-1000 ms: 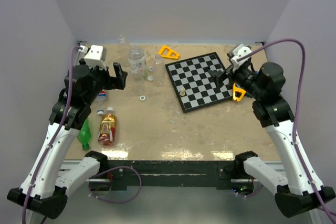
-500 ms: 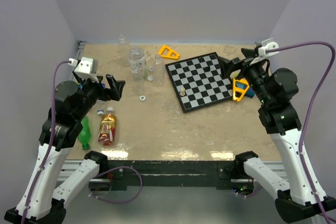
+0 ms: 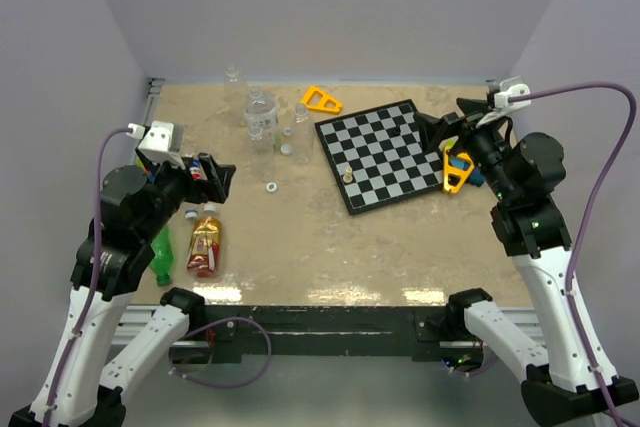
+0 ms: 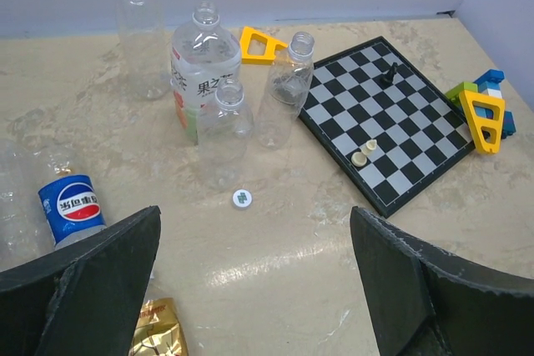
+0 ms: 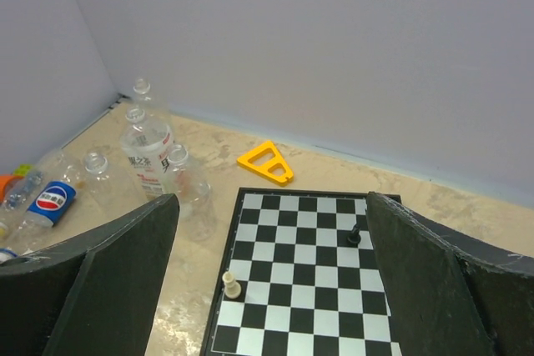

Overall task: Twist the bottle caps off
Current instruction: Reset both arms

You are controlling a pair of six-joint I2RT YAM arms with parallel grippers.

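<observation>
Left arm (image 3: 100, 277) is folded up tall over its base, elbow tucked, wrist lifted. The left claw (image 3: 214, 179) hangs in the air, pointing forward and a touch to the right. Its two dark fingers (image 4: 92, 285) are spread wide, with nothing between them. Over to the right arm (image 3: 545, 267): it rises steeply, forearm leaning inward. The right claw (image 3: 447, 129) is up high too, aimed forward and to the left, fingers (image 5: 434, 281) splayed wide, gripping nothing.
</observation>
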